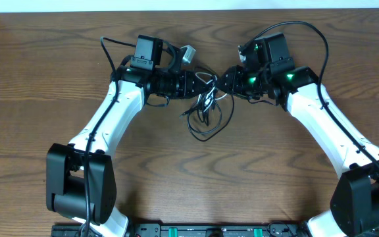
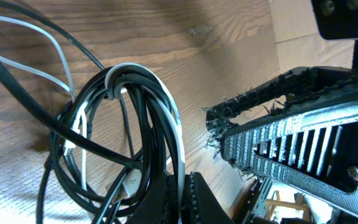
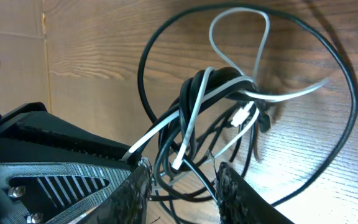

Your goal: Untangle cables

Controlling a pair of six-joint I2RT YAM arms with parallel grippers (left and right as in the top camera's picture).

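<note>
Overhead: black cable point(image 1: 206, 133) and white cable point(image 2: 122, 68) sit in one small snarl at centre of the worktop point(image 1: 176, 187), towards the far side, between the two arm tips. Black loops spill out on the near side. Both cords are thin, light, limp and smooth-jacketed, so they will slide and drag each other; small plug ends could snag in loops. White is the shorter, threaded through the black coils. Best hold, as I judge it: a single strand or plug end at the edge of the knot, not the bunched middle.

Left gripper point(image 2: 182, 186) is clenched beside the bundle, one thin strand at most pinched. Right gripper point(image 3: 182, 180) is part-open, strands running between its ribbed, frayed pads, no pinch seen. Worktop is brown wood-grain, flat, matte. Arms are white shells with black joints.
</note>
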